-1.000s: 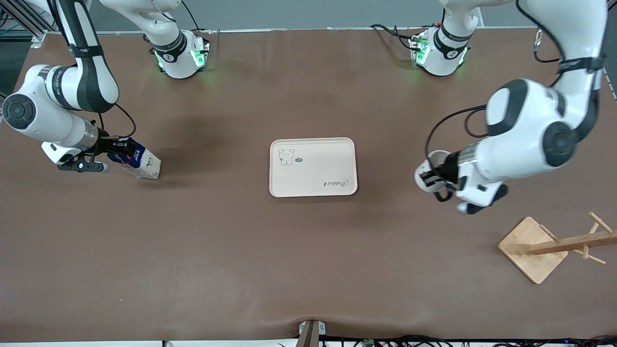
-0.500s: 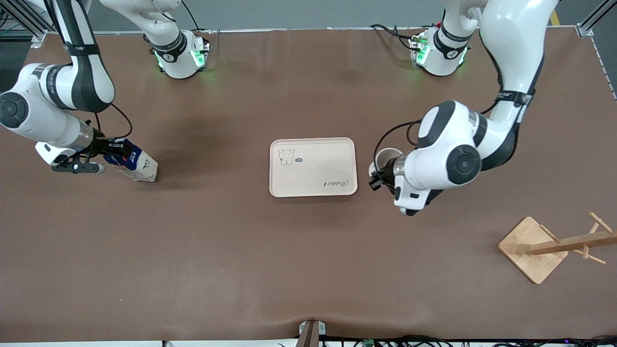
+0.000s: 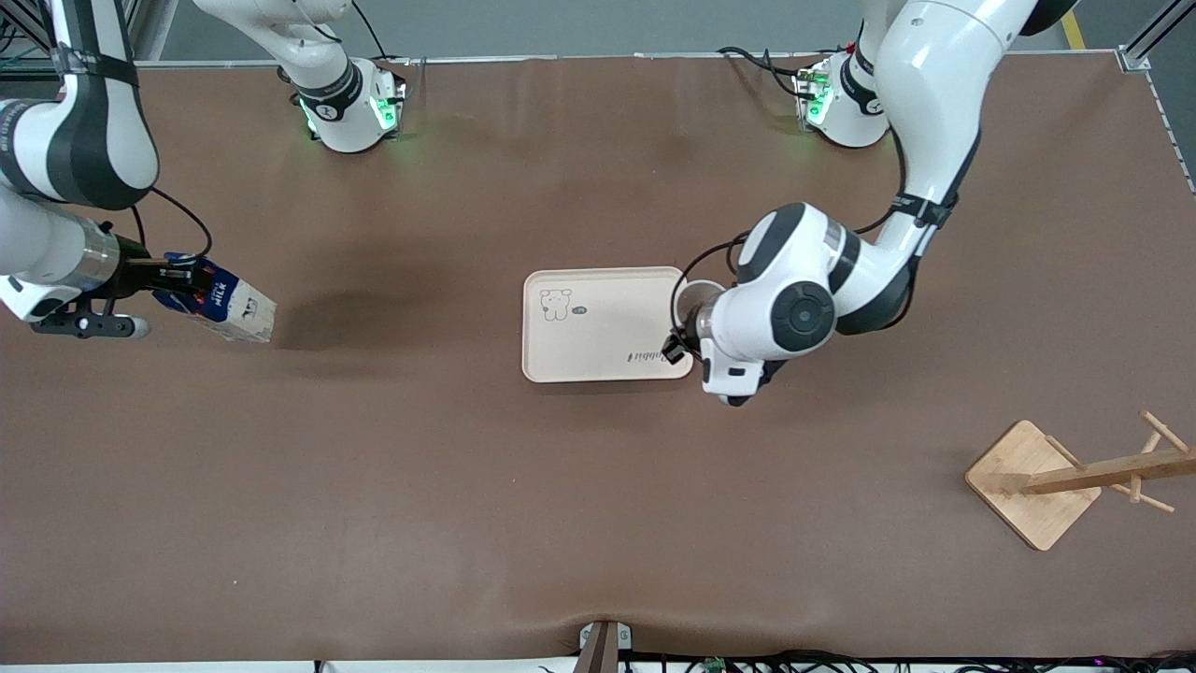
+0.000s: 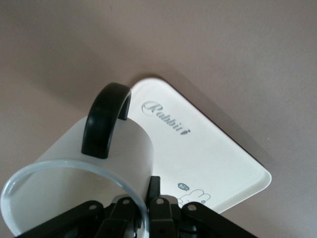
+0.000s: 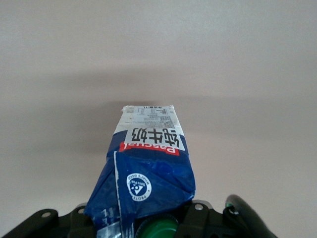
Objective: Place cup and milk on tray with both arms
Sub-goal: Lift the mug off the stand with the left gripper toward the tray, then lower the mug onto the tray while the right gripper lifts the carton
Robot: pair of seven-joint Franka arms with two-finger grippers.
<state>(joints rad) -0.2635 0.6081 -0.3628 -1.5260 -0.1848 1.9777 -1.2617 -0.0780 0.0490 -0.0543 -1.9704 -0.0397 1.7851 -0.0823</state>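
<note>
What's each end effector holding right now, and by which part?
The left end effector grips the cup by its rim, over the tray edge. The right end effector holds the milk carton by its gabled top, off the table.

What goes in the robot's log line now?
left claw: holds white mug over beige tray edge | right claw: holds blue milk carton

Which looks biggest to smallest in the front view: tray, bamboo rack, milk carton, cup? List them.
1. Tray.
2. Bamboo rack, smaller than the tray only if its lying post is left out; otherwise close.
3. Milk carton, held by the right gripper.
4. Cup, mostly hidden by the left arm, so unsure.
</note>
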